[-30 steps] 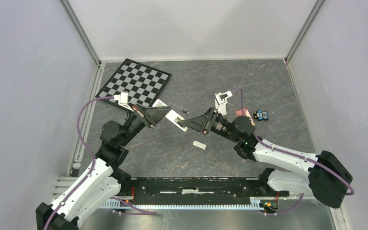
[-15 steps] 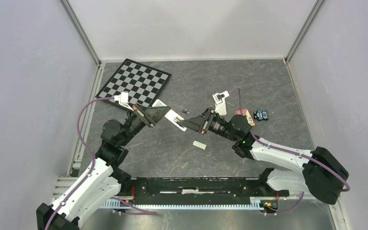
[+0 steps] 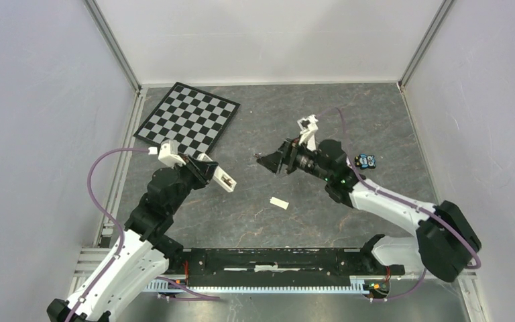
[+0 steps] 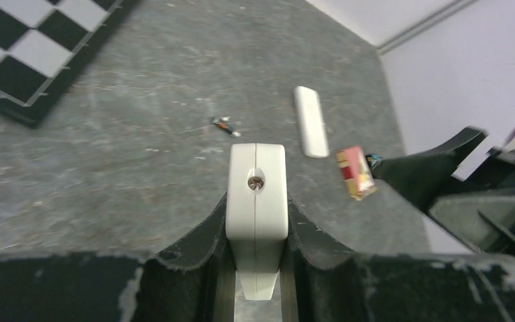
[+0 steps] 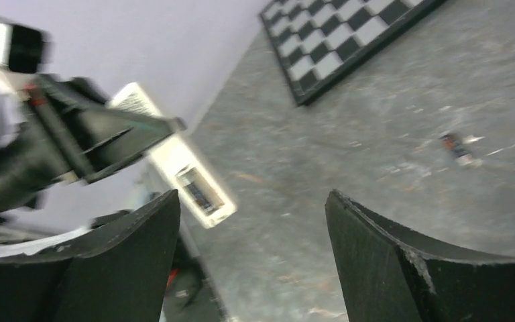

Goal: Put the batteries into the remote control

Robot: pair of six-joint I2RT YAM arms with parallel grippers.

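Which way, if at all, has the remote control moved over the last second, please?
Yes: the remote control, in the left gripper, has drawn back left and toward the arm bases, away from the white strip.

The remote control [image 4: 256,194] is smooth white plastic with a soft sheen. Either side of it, the fingers [image 4: 188,245] of the left gripper [image 4: 256,204] are matt black, scuffed pale. The table [image 4: 141,134] below it looks like mottled grey stone, matt.

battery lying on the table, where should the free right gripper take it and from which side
Grip the battery across its slim middle, fingers on its two long sides, coming straight down. It lies flat on the table with bare surface around it, so only the underside is blocked.
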